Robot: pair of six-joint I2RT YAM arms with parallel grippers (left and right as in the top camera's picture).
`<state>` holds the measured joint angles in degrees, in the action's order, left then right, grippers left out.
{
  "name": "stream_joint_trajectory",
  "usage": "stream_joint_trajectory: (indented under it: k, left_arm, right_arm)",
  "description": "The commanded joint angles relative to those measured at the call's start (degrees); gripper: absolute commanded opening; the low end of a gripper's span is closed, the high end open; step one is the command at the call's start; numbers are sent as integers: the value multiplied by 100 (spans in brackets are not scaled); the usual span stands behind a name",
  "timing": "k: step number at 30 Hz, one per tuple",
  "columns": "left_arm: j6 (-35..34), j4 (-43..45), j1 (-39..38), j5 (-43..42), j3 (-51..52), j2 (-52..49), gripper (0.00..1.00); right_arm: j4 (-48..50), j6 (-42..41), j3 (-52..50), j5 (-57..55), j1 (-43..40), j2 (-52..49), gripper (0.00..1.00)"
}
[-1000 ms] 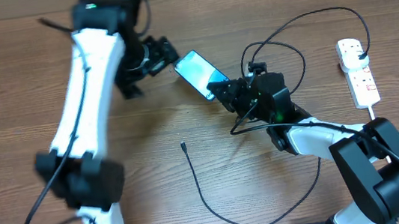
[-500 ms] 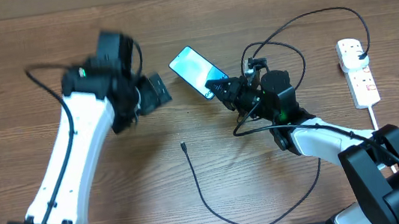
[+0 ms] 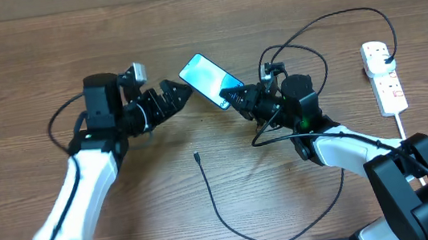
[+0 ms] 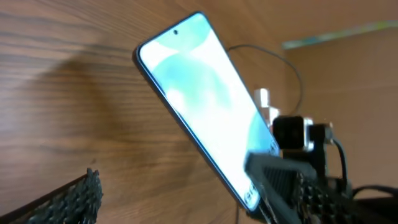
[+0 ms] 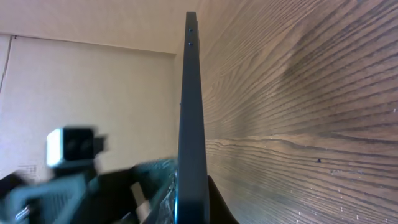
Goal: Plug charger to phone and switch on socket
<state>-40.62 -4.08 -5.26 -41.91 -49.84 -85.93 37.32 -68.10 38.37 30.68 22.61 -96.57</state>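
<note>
The phone [image 3: 207, 77], with a light-blue screen, is held tilted above the table by my right gripper [image 3: 237, 97], which is shut on its lower end. The right wrist view shows it edge-on [image 5: 191, 106] between the fingers [image 5: 194, 202]. My left gripper [image 3: 180, 93] is open and just left of the phone; its view shows the screen [image 4: 199, 99] ahead of the spread jaws [image 4: 186, 208]. The charger's connector tip [image 3: 196, 157] lies free on the wood, and its thin black cable [image 3: 234, 227] loops round to the white socket [image 3: 384, 76] at the far right.
The black cable [image 3: 309, 32] makes loops behind the right arm. The socket's thick white cord [image 3: 399, 119] runs down the right edge. The right arm's body [image 3: 338, 142] lies between phone and socket. Bare wood [image 3: 16, 86] lies at the left.
My left arm has swung down and brought its open gripper to the phone's left side. The right gripper kept hold of the phone and raised it slightly.
</note>
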Motion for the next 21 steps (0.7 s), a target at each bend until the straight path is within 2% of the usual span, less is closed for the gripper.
stream_joint_trajectory:
  k: [1,4,9,11,12,13,15,21]
  left_arm:
    - [-968,933,-13,-1145,136,-785,99]
    - [-1532,2275,-44,-1672,136,-1462,100]
    - [-2750,3891,-273,-1309,136,-2262,100]
    - [-3027,4387,-402,-1139,136,-2402,92]
    - [-3108,4568,-461,-1097,136,-2435,83]
    - [-3233,4669,-520,-1029,136,-2441,100]
    - [-3410,4642,-623,-787,136,-2441,100]
    - [-4177,4710,-638,-769,136,-2441,100]
  right_arm:
    - [149,42,116,-9,-24,208,4]
    - [151,42,116,-129,-24,208,4]
    - [208,-111,116,-304,-13,205,4]
    - [205,-111,114,-328,-13,205,4]
    - [201,-107,114,-350,-13,205,4]
    - [201,-109,114,-363,-13,205,4]
    - [203,-107,114,-389,-15,205,4]
    - [199,-109,114,-407,-7,205,4]
